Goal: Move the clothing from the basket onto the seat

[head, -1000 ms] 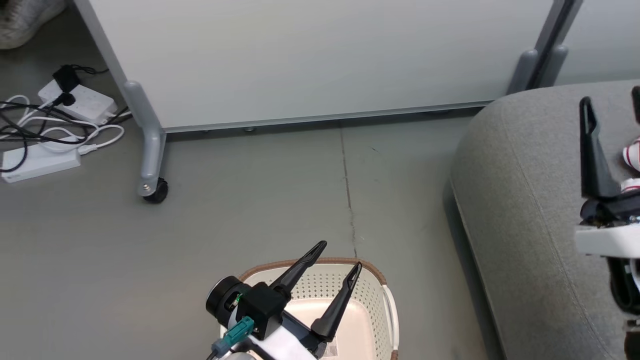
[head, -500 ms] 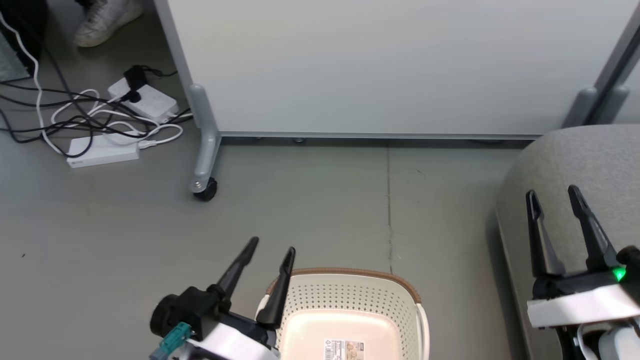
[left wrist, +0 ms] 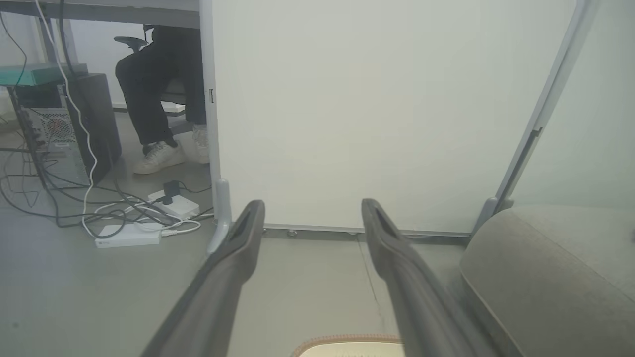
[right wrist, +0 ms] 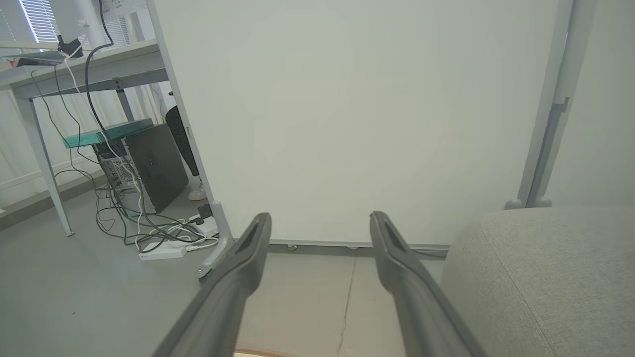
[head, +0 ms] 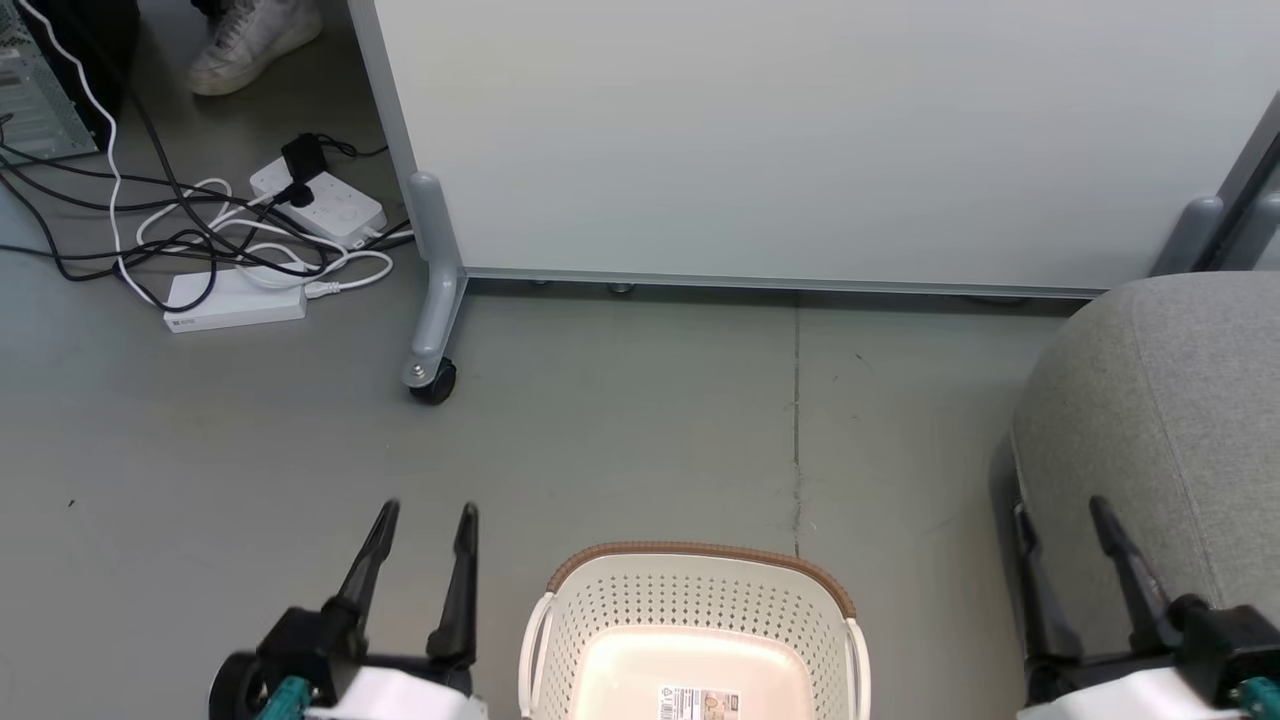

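basket [head: 700, 600] between left claw [head: 430, 510] and right claw [head: 1058, 507], touching neither, both claws spread wide

This looks like an office. A wheeled partition [head: 760, 140] stands on a grey floor [head: 620, 420], with a desk [right wrist: 114, 62], computer tower [right wrist: 149, 163] and power strips [head: 235, 302] beside it.

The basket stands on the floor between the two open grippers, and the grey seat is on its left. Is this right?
No: the head view shows the seat on the right of the basket. It does stand on the floor between the open left gripper and right gripper.
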{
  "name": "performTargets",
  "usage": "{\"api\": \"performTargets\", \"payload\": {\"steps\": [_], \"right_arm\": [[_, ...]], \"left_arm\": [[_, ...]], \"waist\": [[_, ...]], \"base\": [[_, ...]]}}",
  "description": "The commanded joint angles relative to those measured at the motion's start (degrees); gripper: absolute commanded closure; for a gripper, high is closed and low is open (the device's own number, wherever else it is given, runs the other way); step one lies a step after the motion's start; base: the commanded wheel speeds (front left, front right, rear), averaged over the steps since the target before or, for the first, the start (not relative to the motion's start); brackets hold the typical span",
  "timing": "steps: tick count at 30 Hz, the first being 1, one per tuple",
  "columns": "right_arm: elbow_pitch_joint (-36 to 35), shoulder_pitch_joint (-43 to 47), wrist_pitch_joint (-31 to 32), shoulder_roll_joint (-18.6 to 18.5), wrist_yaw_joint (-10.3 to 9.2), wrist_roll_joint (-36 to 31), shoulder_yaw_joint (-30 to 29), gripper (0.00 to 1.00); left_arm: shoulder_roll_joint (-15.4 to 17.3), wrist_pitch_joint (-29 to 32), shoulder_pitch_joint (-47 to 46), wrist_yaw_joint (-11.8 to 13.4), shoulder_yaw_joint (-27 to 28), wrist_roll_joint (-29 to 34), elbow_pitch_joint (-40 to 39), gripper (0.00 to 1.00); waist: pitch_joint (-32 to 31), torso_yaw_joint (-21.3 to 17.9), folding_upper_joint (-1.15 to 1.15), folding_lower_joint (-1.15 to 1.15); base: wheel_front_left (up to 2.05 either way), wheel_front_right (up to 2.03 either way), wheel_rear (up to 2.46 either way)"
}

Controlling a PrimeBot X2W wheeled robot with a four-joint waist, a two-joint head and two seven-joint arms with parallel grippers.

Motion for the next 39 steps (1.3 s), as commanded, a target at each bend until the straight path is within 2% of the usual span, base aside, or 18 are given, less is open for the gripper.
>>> {"api": "performTargets", "payload": {"steps": [1, 2, 4, 8, 30, 39], "right_arm": [[0.83, 1.01, -0.3, 0.16, 0.01, -0.86, 0.62, 0.0], [1.35, 1.04, -0.29, 0.27, 0.01, -1.59, 1.24, 0.0], [1.89, 0.82, -0.3, 0.21, 0.0, -2.33, 1.29, 0.0], [2.62, 0.5, -0.3, 0.4, 0.01, -2.17, 0.79, 0.0], [3.33, -0.36, -0.3, 0.47, 0.01, -1.3, 0.73, 0.0], [3.04, -0.81, -0.3, 0.45, 0.01, -1.88, 0.17, 0.0]], "left_arm": [[0.17, 0.03, 1.08, 2.14, 0.71, 1.89, 1.44, 0.0], [0.23, 0.02, 1.18, 3.71, 1.22, 1.94, 2.38, 0.0], [0.13, 0.02, 1.01, 5.31, 1.3, 2.42, 3.35, 0.0], [0.23, 0.02, 0.87, 6.08, 0.91, 2.85, 3.65, 0.0], [0.18, 0.02, 1.01, 5.5, -0.16, 0.65, 3.03, 0.0], [0.18, 0.02, 0.11, 3.1, -0.51, -1.19, 6.19, 0.0]], "waist": [[-0.17, -0.24, 0.0, 0.0], [-0.24, -0.37, 0.0, 0.0], [-0.35, -0.63, 0.0, 0.0], [-0.43, -0.87, 0.0, 0.0], [-0.71, -0.91, 0.0, 0.0], [-0.41, -1.32, 0.0, 0.0]], "base": [[0.0, 0.0, 0.0], [0.0, 0.0, 0.0], [0.0, 0.0, 0.0], [0.0, 0.0, 0.0], [0.0, 0.0, 0.0], [0.0, 0.0, 0.0]]}}
